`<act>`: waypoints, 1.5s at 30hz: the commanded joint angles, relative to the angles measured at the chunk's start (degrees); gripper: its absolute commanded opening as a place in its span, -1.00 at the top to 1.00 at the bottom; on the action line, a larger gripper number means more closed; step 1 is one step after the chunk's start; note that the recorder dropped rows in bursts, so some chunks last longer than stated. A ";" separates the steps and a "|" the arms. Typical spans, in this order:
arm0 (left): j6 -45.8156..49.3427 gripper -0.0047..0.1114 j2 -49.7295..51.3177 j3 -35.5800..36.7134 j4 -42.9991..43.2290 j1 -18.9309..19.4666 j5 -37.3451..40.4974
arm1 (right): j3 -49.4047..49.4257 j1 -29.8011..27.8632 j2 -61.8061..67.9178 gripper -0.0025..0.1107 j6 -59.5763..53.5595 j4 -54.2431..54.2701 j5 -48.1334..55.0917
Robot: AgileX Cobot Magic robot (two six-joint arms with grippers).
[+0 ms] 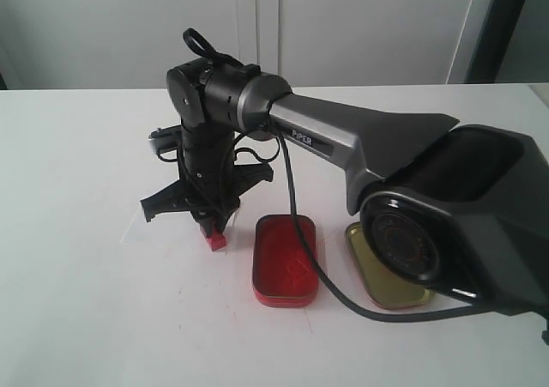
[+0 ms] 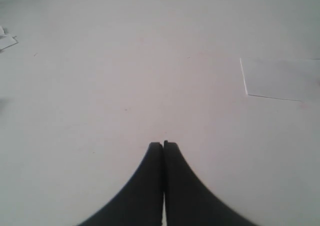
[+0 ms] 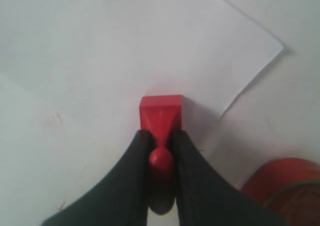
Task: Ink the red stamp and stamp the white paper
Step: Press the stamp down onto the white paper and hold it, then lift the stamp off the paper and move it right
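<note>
My right gripper [image 1: 215, 226] [image 3: 161, 134] is shut on the knob of the red stamp [image 1: 216, 241] [image 3: 161, 109], reaching across to the left half of the table. The stamp's square base points down and appears to rest on the white paper [image 3: 150, 45], near the sheet's edge. The paper also shows in the left wrist view as a pale sheet [image 2: 280, 78] off to one side. My left gripper [image 2: 163, 145] is shut with nothing in it, above bare table. It does not show in the exterior view.
The open red ink tin [image 1: 286, 258] [image 3: 285, 186] lies just right of the stamp. Its gold lid [image 1: 382, 277] lies further right, partly behind the right arm's base. A black cable hangs from the arm and passes over the tin's right side.
</note>
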 commanded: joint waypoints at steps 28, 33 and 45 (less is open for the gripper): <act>-0.03 0.92 -0.26 0.24 -0.22 0.07 -0.24 | 2.72 0.02 -6.26 0.96 1.25 -4.04 -2.43; -0.03 0.92 -0.26 0.24 -0.22 0.07 -0.24 | 2.72 0.02 -7.16 0.96 1.25 -4.17 -2.43; -0.03 0.92 -0.26 0.24 -0.22 0.07 -0.24 | 2.72 0.02 -9.99 0.96 0.03 -4.27 -2.43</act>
